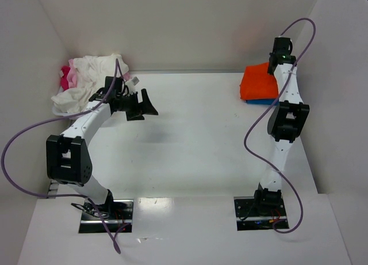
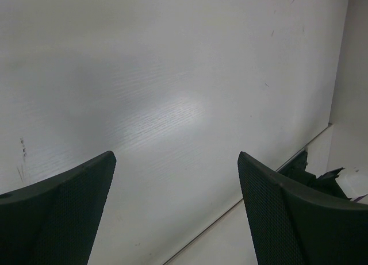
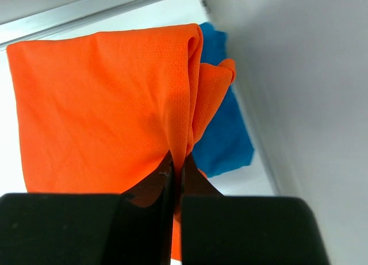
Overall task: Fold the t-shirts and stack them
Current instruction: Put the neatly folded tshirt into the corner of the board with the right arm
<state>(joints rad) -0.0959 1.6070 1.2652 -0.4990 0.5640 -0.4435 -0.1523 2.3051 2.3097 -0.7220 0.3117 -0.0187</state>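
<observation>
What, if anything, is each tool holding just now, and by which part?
The right tool is shut on the orange t-shirt, pinching a folded edge beside the blue t-shirt. The left tool is open and holds nothing.

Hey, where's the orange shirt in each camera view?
Top external: orange shirt at far right, partly behind the right arm.
Left wrist: not in it.
Right wrist: fills the left and centre, the right claw shut on its fold.
Shared landmark: the blue shirt under it, in both those views.
</observation>
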